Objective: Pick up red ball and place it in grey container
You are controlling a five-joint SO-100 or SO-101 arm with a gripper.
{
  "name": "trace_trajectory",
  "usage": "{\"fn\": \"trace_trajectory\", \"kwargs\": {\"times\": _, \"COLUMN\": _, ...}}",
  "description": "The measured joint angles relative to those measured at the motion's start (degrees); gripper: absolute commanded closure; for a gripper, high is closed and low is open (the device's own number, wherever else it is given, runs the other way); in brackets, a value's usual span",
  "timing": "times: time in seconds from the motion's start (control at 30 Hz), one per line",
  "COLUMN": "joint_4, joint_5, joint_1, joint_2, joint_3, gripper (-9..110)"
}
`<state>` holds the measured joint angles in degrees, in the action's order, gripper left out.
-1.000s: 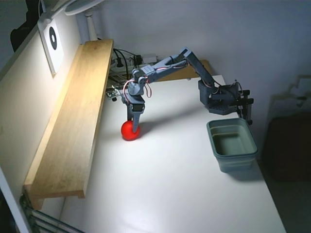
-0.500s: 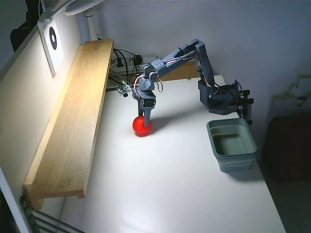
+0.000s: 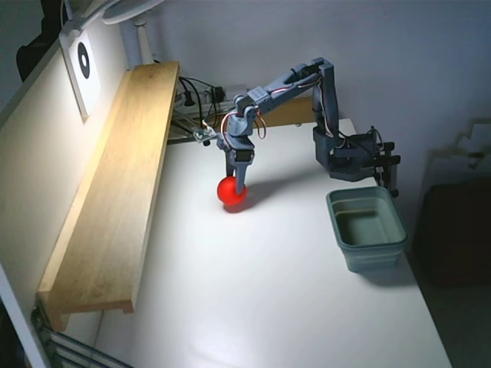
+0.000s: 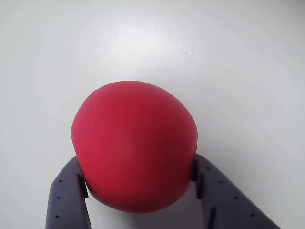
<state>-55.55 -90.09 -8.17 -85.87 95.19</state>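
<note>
Wrist view: the claw point(image 4: 138, 183) is closed around the red ball point(image 4: 134, 145), with one grey finger point(image 4: 66, 195) pressed against the ball's lower left flank and the other against its lower right. The ball fills the middle of that picture and is seen against the bare white desk point(image 4: 228, 57). Being round and unmarked, the ball has no long axis and no facing that can be told.

Fixed view: the claw point(image 3: 238, 188) is pointed straight down at the ball point(image 3: 230, 191), which is gripped over the desk point(image 3: 268, 291) toward the back left, near the long wooden shelf point(image 3: 115, 184) that runs along the left wall. Whether the ball is touching the desk or held just clear of it cannot be told. The arm point(image 3: 284, 80) is arched up and back to its base point(image 3: 349, 157) at the desk's right rear. The grey container point(image 3: 367, 227) is stood just in front of that base, near the right edge, well apart from the ball; its long axis is set roughly front to back, its open top faces up, and its inside looks dark.
</note>
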Motion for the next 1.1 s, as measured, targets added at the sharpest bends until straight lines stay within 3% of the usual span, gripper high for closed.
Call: {"fn": "trace_trajectory", "kwargs": {"times": 1.1, "joint_4": -34.19, "joint_5": -0.09, "joint_1": 0.0, "joint_2": 5.63, "joint_3": -41.92, "gripper": 78}}
